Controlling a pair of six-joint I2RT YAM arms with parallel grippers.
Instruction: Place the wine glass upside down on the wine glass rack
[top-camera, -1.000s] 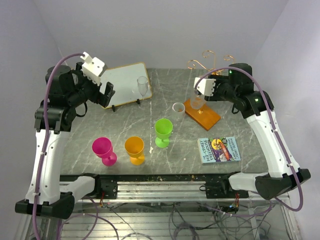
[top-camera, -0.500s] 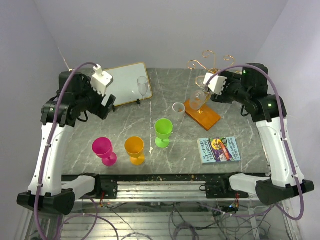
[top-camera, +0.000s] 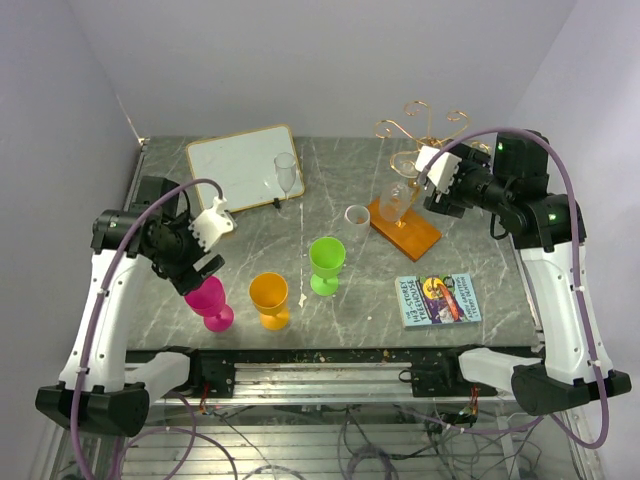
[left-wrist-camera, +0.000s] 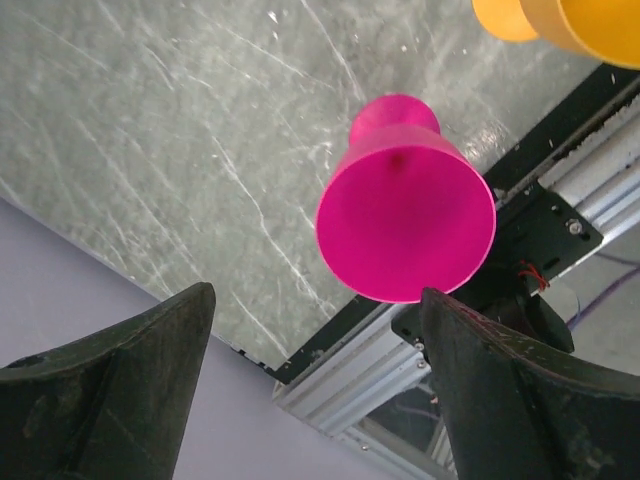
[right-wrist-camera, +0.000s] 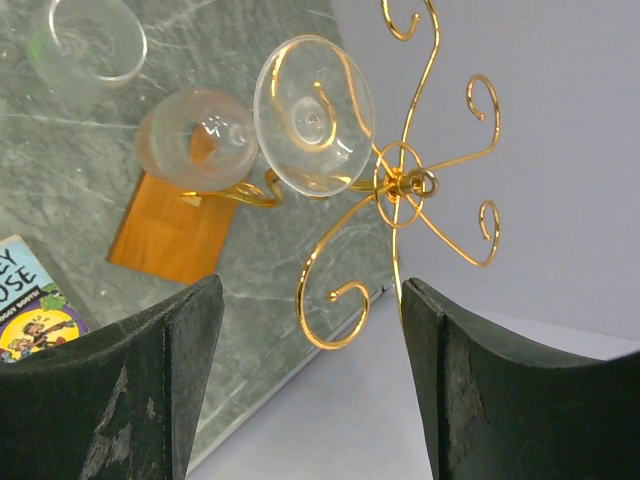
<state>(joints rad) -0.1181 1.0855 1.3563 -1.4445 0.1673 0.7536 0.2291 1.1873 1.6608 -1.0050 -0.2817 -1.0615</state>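
The wine glass rack (top-camera: 422, 128), gold curled wire on an orange base (top-camera: 412, 232), stands at the back right. A clear wine glass (top-camera: 397, 198) hangs from it upside down and tilted. In the right wrist view its foot (right-wrist-camera: 314, 115) rests in a gold arm of the rack (right-wrist-camera: 400, 185), with its bowl (right-wrist-camera: 198, 140) over the base (right-wrist-camera: 172, 228). My right gripper (top-camera: 438, 190) (right-wrist-camera: 312, 285) is open just right of the glass and holds nothing. My left gripper (top-camera: 200, 268) (left-wrist-camera: 318, 290) is open above the pink goblet (left-wrist-camera: 405, 225).
A second clear wine glass (top-camera: 286, 172) stands upright by the white board (top-camera: 240, 166). A clear cup (top-camera: 357, 215) sits left of the base. The pink (top-camera: 208, 299), orange (top-camera: 269, 298) and green (top-camera: 326, 262) goblets stand near the front. A book (top-camera: 438, 298) lies front right.
My right gripper has opened and drawn back to the right, leaving the wine glass hanging on the rack. My left arm has swung down from the white board to over the pink goblet.
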